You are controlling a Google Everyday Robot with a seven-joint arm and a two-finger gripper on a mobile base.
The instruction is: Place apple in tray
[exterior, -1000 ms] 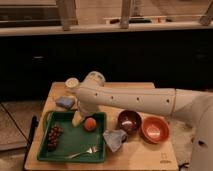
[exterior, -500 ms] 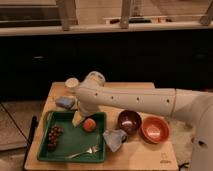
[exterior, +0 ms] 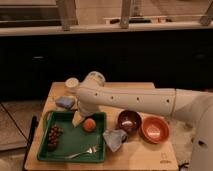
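Note:
The apple (exterior: 89, 124), small, round and orange-red, lies inside the green tray (exterior: 72, 142) near its far right corner. My gripper (exterior: 78, 119) hangs at the end of the white arm, just left of the apple and over the tray's far edge. It is close to the apple or touching it; I cannot tell which. The tray sits at the front left of the wooden table.
In the tray are dark grapes (exterior: 54, 136) at the left and a fork (exterior: 82, 151) at the front. A crumpled grey cloth (exterior: 115, 139), a dark brown bowl (exterior: 129, 120) and an orange bowl (exterior: 155, 129) sit to the right. A blue sponge (exterior: 65, 102) and a white cup (exterior: 72, 84) lie behind.

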